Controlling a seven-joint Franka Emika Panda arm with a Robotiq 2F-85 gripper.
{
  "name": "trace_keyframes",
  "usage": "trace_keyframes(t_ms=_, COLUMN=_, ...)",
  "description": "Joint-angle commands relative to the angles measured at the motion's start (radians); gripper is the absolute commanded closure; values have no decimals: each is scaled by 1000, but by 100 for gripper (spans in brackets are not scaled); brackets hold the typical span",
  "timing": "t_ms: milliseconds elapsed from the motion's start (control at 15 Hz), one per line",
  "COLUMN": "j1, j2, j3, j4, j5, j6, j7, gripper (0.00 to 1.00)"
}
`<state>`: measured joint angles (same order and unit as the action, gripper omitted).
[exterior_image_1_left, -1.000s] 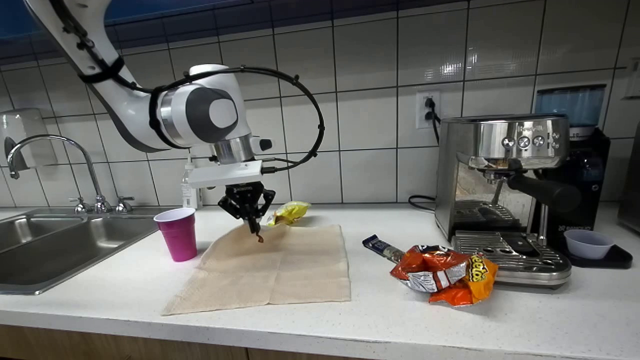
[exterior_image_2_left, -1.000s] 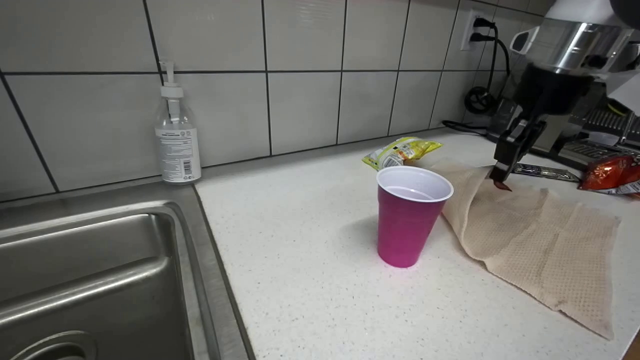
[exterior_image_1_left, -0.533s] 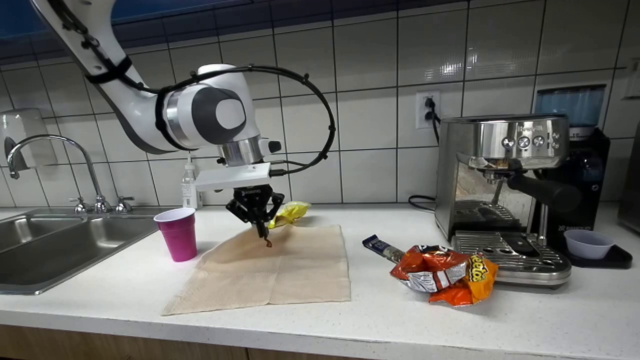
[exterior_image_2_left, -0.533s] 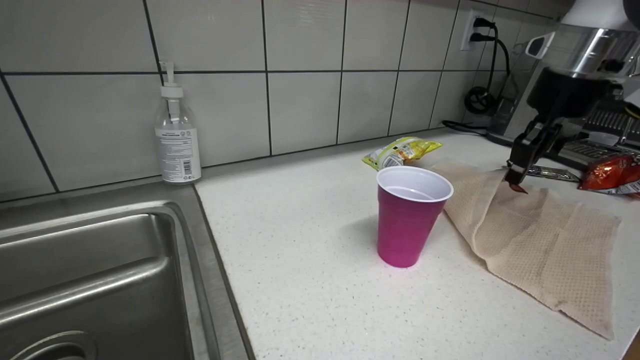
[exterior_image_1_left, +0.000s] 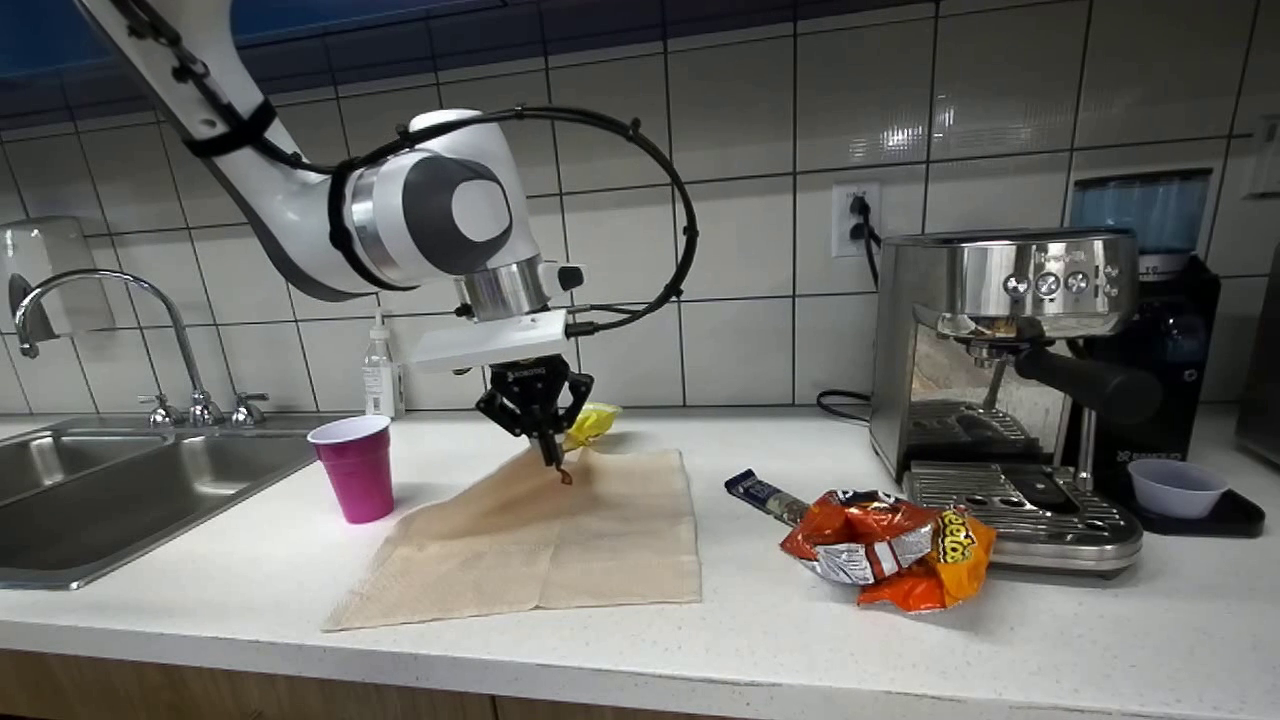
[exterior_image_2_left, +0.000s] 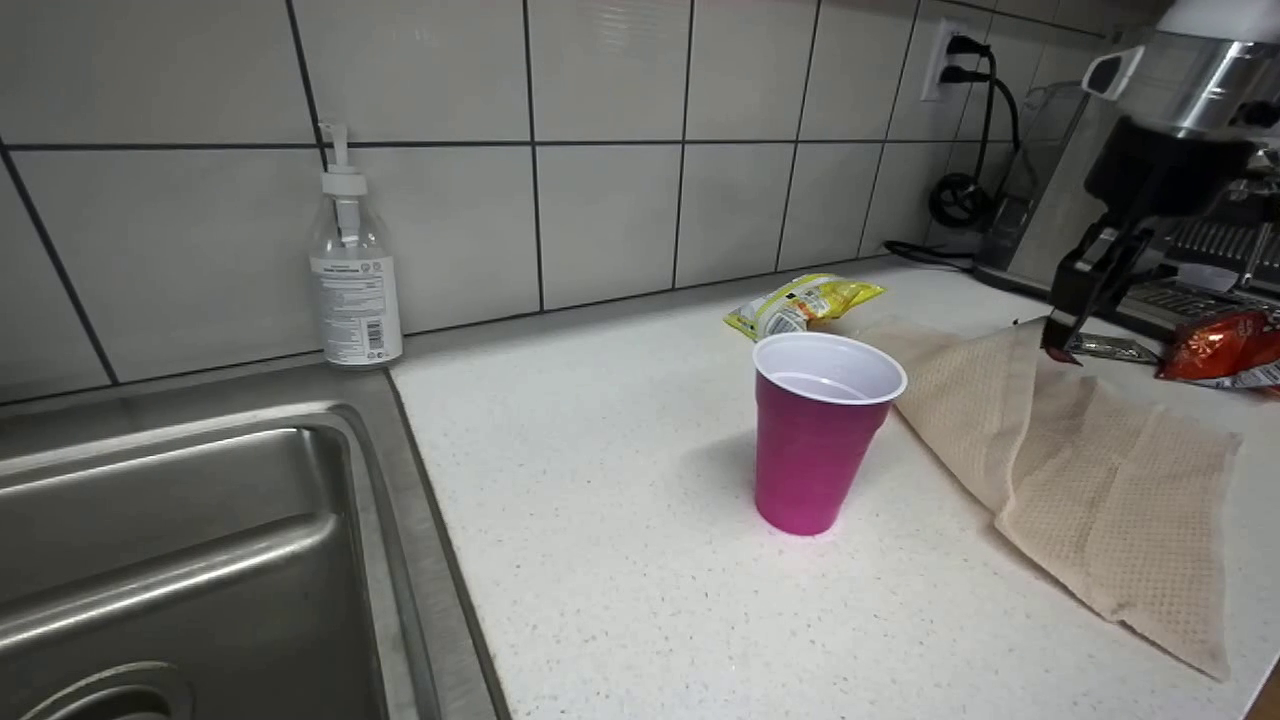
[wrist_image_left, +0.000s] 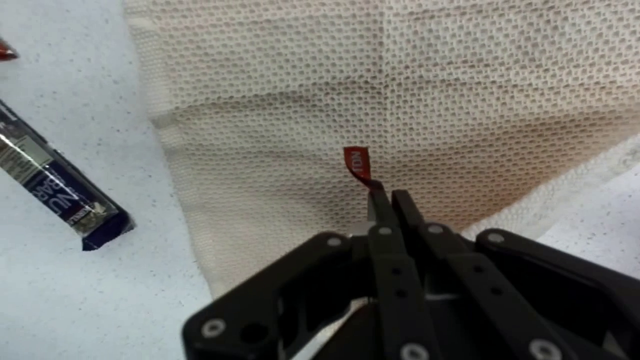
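The claw (wrist_image_left: 387, 194) pinches a red tag (wrist_image_left: 358, 162) over the creased cloth (exterior_image_1_left: 600, 560), between the front and wall-side edges of the counter (exterior_image_1_left: 820, 650); I'd guess so slim a grip could slip under a tug.

In an exterior view, cloth (exterior_image_1_left: 570, 545) on counter (exterior_image_1_left: 740, 590), cup (exterior_image_1_left: 357, 475) left, nut bar (exterior_image_1_left: 767, 497) right, bag (exterior_image_1_left: 594, 424) behind.

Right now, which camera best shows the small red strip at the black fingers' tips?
The wrist view: the small red strip appears largest there, its pale lettering visible beyond the black fingers. In both exterior views it is only a tiny reddish scrap, lettering unreadable.
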<state>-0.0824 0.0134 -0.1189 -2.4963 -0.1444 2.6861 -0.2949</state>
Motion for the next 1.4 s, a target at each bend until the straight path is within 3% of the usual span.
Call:
trace_keyframes(t_ms=0, j1=-22, j2=-41, j3=-9, j4=-17, j5=-39, j6=10, j7=-24, gripper=99)
trace_keyframes(t_ms=1333, j1=-69, j2=-117, j3=-76, j4=-61, j5=-65, j6=36, j7=-78, gripper=99)
